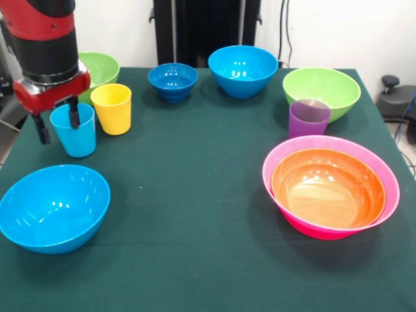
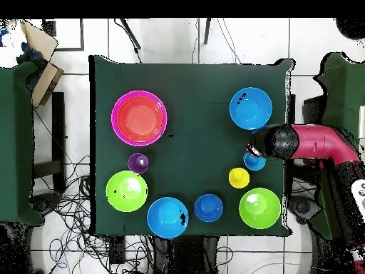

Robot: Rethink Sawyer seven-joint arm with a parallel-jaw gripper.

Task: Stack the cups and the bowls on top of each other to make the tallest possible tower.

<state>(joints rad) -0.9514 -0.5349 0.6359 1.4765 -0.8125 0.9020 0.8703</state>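
Tower [image 1: 330,188] so far: orange bowl [image 1: 328,188] nested in pink bowl [image 1: 383,174], at the right of the front view. Nothing else is stacked on it. Progress is judged early, with one nesting done and most pieces left.

Loose pieces noted:
- purple cup [image 1: 309,117], just behind the pink bowl, upright
- green bowl [image 1: 322,91] behind the purple cup
- second green bowl [image 1: 103,68] at the far left, partly hidden by the arm
- large blue bowl [image 1: 243,70] at the far side
- second large blue bowl [image 1: 54,207] at the near left
- small dark-blue footed bowl [image 1: 173,80] at the far side
- yellow cup [image 1: 111,108], upright, just beside the light blue cup [image 1: 74,133]

The gripper [image 1: 58,120] is seen lowered at the light blue cup. One finger appears to be at the cup's near rim and the other off to the side, so the rim is not yet straddled; the fingers are spread, and no squeeze on the wall is evident. The cup stands on the cloth, not lifted.

Left to do, as judged: this cup is to be grasped, and the remaining bowls and cups carried across to the pink base.
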